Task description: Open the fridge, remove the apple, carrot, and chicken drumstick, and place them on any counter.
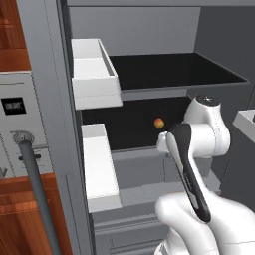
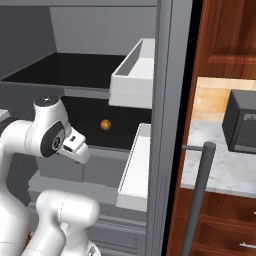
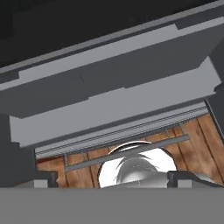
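Observation:
The fridge [image 1: 149, 30] stands open, its top black shelf bare to both base views. A small round red-orange apple [image 1: 159, 122] rests on the middle shelf, and the right base view has the same apple [image 2: 105, 124] left of the door bins. The carrot and the chicken drumstick are hidden. My gripper [image 3: 116, 180] is open with nothing between its fingertips [image 3: 43, 179]. It points down at the fridge's grey lower drawers [image 3: 113, 100], below and in front of the apple's shelf. The marble counter [image 2: 210, 167] lies right of the fridge.
The open door [image 1: 47, 99] carries white bins [image 1: 94, 74] and a long grey bar handle [image 1: 37, 194]. The other door's edge [image 2: 170, 125] and handle [image 2: 197, 200] stand to the right. A dark microwave [image 2: 242, 125] sits on the counter. Wooden floor [image 3: 197, 135] shows below the drawers.

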